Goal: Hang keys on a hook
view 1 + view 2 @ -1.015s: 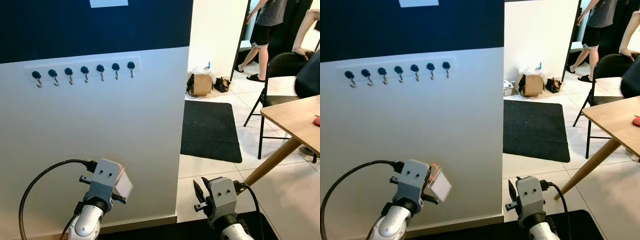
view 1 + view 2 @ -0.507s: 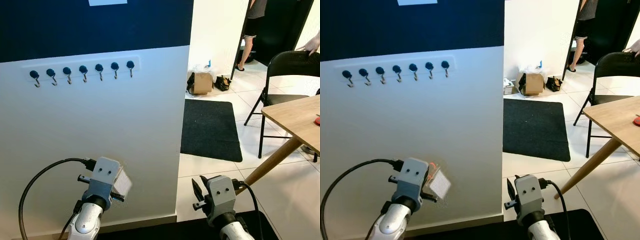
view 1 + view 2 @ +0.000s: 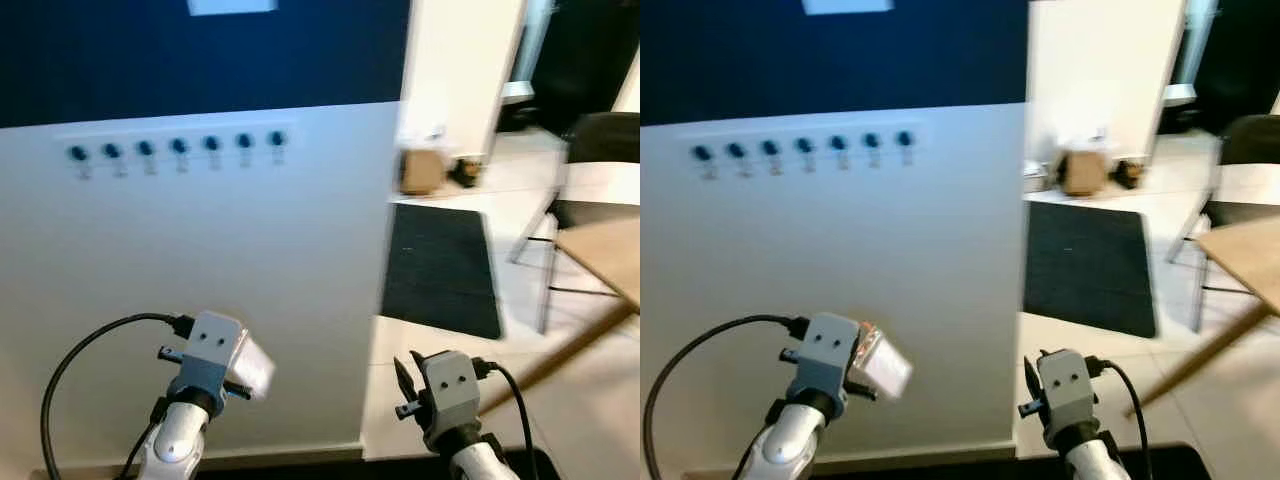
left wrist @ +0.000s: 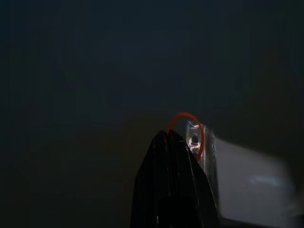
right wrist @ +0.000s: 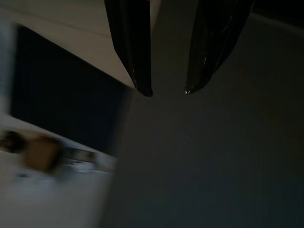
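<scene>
A row of several black-knobbed hooks (image 3: 175, 148) runs along a white rail high on the white wall panel (image 3: 200, 260), far above both grippers. My left gripper (image 4: 167, 135) is shut on the keys, an orange ring (image 4: 185, 116) with a clear plastic tag (image 4: 237, 175). In the head views the tag (image 3: 256, 367) sticks out beside the left wrist (image 3: 204, 355), low in front of the wall. My right gripper (image 5: 166, 90) is open with nothing between its fingers. It sits low near the wall's corner (image 3: 405, 385).
The whole head picture is blurred. Right of the wall's corner (image 3: 385, 300) lies a black mat (image 3: 440, 255) on pale tiles, with a cardboard box (image 3: 422, 170) behind it. A wooden table (image 3: 605, 255) and a dark folding chair (image 3: 590, 150) stand at the far right.
The camera has swung, so the whole picture has slid right and blurred. The person at the back right has gone from view. Both arms keep their places and the left still holds the keys.
</scene>
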Controlling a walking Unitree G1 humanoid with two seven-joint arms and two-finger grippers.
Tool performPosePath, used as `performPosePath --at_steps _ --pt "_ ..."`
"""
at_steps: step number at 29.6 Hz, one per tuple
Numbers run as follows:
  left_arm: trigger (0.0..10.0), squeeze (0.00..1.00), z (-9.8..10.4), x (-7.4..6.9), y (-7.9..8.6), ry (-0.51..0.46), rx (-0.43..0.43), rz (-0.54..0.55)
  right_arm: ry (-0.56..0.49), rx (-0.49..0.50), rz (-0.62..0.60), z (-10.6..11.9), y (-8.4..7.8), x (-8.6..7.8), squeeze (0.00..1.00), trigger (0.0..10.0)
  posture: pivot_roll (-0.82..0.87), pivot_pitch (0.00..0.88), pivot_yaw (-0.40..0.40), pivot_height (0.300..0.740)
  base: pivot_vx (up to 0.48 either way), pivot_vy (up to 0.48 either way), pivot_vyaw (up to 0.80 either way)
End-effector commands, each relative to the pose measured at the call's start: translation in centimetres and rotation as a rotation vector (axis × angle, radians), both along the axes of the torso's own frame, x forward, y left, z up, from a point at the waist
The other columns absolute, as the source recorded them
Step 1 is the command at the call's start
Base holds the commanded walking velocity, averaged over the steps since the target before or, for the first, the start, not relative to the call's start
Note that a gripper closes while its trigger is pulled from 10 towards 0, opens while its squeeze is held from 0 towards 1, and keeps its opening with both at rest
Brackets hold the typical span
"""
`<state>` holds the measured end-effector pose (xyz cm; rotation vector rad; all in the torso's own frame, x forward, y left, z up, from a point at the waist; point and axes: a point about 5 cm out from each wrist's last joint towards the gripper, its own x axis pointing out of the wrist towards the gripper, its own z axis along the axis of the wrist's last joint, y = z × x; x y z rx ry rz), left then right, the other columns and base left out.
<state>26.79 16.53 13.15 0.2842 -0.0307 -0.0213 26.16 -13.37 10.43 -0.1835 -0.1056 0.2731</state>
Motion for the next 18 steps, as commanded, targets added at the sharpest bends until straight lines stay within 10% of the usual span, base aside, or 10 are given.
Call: performPosePath --at_steps 1,18 --pt "10.0 0.0 -0.09 -0.01 -0.2 0.003 0.005 -0.008 0.024 -0.02 -0.007 -0.73 -0.33 -0.51 0.0 10.0 0.05 0.106 0.068 0.74 0.27 0.0 0.45" --pt "10.0 0.0 -0.09 -0.15 0.11 -0.004 0.001 0.009 0.046 0.004 0.018 -1.03 -0.06 -0.77 0.0 10.0 0.05 0.106 0.069 0.74 0.046 0.0 0.08"
